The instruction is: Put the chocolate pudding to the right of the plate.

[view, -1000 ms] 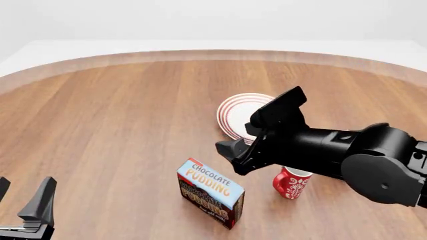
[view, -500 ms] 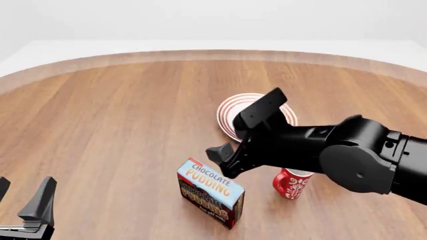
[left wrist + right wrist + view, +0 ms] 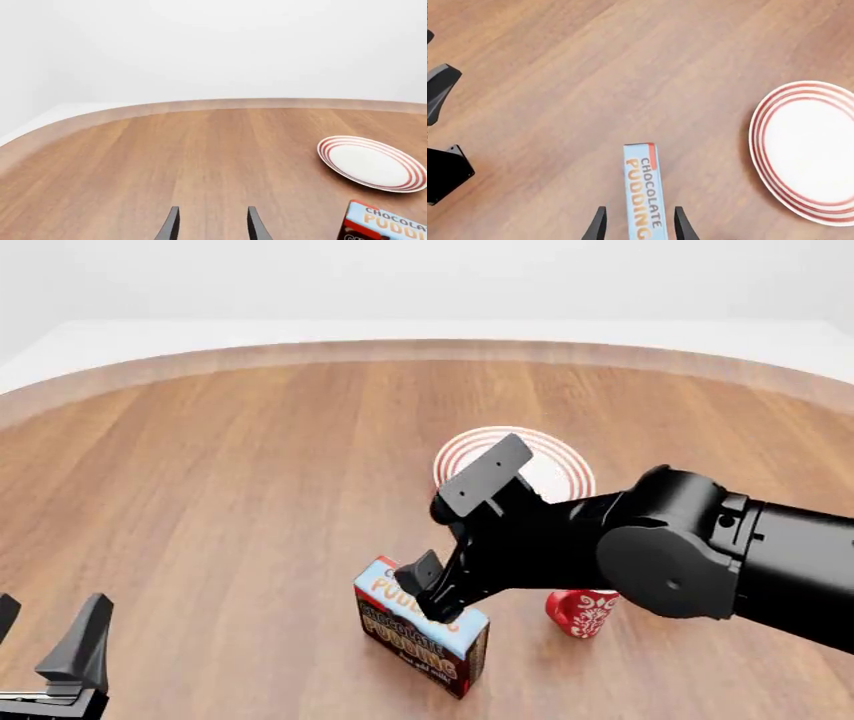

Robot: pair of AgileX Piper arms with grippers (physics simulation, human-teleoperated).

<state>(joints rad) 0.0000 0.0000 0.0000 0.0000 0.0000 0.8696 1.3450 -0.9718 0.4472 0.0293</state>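
- While hovering over the chocolate pudding [image 3: 407, 640] with the right gripper [image 3: 639, 226] released and holding nothing, lower straight down with 1 finger on each broad face of the carton. From the right wrist view, already straddling the narrow blue top.
- Carton location: standing on edge on the counter [image 3: 200, 490], nearer than the plate [image 3: 574, 465] and slightly to its left, apart from it, with the red mug [image 3: 583, 610] near on the right.
- Keep the descent centred. Probably easy to tip so thin and tall a box by touching with 1 finger first.
- Clench only once low on the faces and near the middle of the length, to avoid swinging on the lift.
- Lift high enough to clear the red mug before carrying rightward.
- Set down on bare counter right of the plate, beside the rim and not on it.
- Leave the left gripper [image 3: 47, 650], released and grasping nothing at the near left, parked out of the way.
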